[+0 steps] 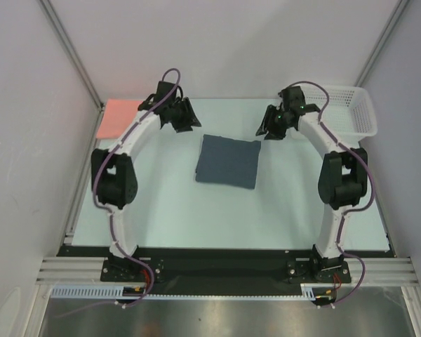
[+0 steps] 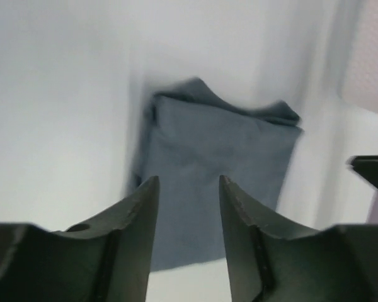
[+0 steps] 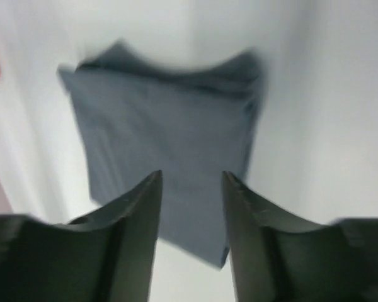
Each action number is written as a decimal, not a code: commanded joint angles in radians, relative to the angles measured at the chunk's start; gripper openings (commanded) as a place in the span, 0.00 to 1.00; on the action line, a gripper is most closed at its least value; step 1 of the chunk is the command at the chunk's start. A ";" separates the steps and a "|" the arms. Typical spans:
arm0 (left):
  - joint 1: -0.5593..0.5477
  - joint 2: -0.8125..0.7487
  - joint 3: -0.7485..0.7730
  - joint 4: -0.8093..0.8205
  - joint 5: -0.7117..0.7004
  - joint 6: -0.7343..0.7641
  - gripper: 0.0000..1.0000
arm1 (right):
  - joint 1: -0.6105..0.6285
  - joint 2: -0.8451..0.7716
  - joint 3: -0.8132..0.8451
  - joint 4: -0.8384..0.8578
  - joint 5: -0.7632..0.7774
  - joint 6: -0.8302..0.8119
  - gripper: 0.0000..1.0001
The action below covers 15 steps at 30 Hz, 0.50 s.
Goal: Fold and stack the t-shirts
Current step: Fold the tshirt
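Observation:
The dark slate-blue t-shirt (image 1: pixel 228 161) lies folded into a rectangle in the middle of the table, also seen in the left wrist view (image 2: pixel 214 170) and the right wrist view (image 3: pixel 164 132). A salmon-pink t-shirt (image 1: pixel 118 116) lies folded at the far left corner. My left gripper (image 1: pixel 188 119) hovers above the table just behind the blue shirt's left corner, open and empty (image 2: pixel 189 189). Behind the shirt's right corner my right gripper (image 1: pixel 269 126) hangs raised, open as well, nothing between its fingers (image 3: pixel 190 182).
A white mesh basket (image 1: pixel 351 112) stands at the far right corner, close behind the right arm. White walls close in the table on the left, back and right. The arm bases sit on the black strip at the near edge.

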 commanded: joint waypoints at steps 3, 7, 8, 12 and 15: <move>-0.058 -0.219 -0.423 0.533 0.299 -0.019 0.42 | 0.085 -0.166 -0.352 0.307 -0.173 0.055 0.31; -0.065 -0.112 -0.470 0.670 0.381 -0.087 0.36 | 0.080 -0.129 -0.454 0.525 -0.219 0.109 0.14; -0.065 -0.087 -0.448 0.666 0.384 -0.091 0.35 | 0.076 -0.112 -0.457 0.571 -0.233 0.107 0.13; -0.063 0.020 -0.368 0.657 0.381 -0.068 0.34 | 0.046 -0.040 -0.431 0.596 -0.236 0.084 0.08; -0.051 0.081 -0.349 0.708 0.373 -0.057 0.33 | 0.020 0.012 -0.432 0.642 -0.264 0.081 0.07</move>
